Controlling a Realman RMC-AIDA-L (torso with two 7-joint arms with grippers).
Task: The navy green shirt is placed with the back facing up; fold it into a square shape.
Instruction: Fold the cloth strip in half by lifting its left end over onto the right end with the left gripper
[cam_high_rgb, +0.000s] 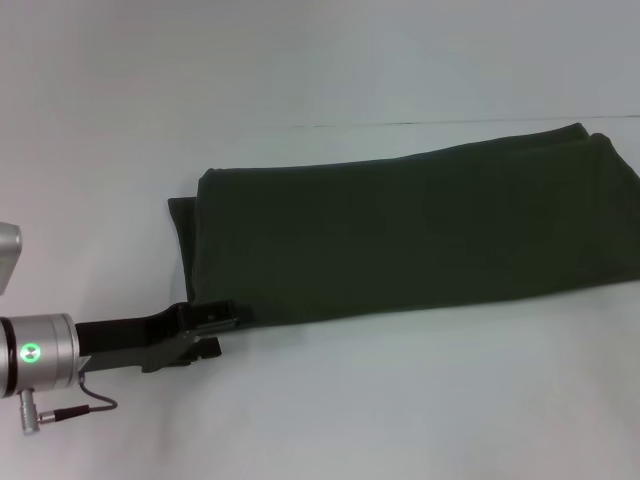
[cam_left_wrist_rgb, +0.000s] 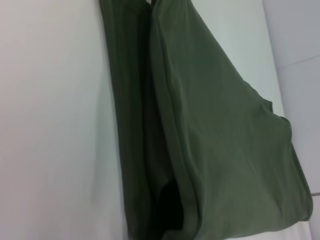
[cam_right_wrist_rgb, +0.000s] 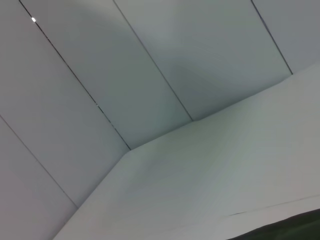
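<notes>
While the navy green shirt (cam_high_rgb: 420, 225) lay as a long band across mid-frame, the left gripper (cam_high_rgb: 215, 325), claw wide open, touched its lower-left corner, probably poised to fold that end rightward.

The left arm reaches in from the near left, its silver wrist cuff showing a small green light, with a thin dark cable hanging below it. Its black left gripper (cam_high_rgb: 212, 322) lies low and nearly level, pointing right; it is wide open. The right arm is out of sight.
</notes>
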